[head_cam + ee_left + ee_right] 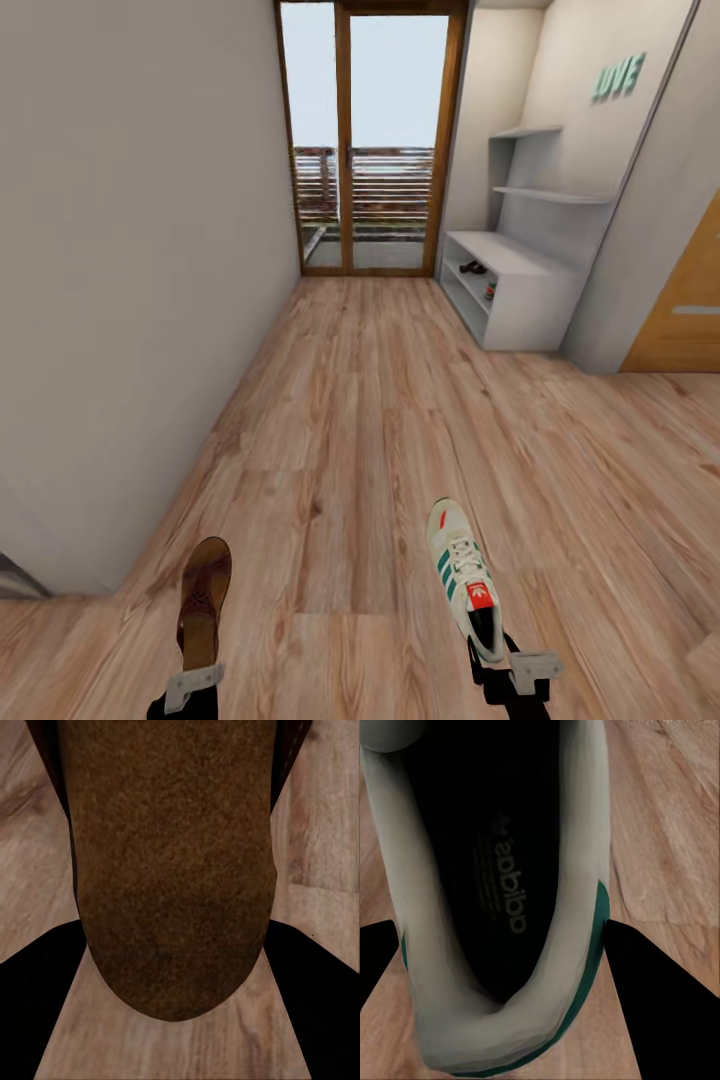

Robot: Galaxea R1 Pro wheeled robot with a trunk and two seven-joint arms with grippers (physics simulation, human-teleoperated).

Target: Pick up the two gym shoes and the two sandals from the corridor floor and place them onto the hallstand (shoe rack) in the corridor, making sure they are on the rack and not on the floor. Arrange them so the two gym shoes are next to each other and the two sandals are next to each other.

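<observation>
The left gripper [192, 690] clamps a brown sandal [204, 598] by its heel; the right gripper [515, 678] grips a gym shoe [465, 577] the same way (toes pointing forward). Ahead, the hallstand [520, 290] holds a dark sandal [473, 267] and something small, unclear, in its slots. Wood corridor floor [360, 420] runs to a glass door [372, 140].
</observation>
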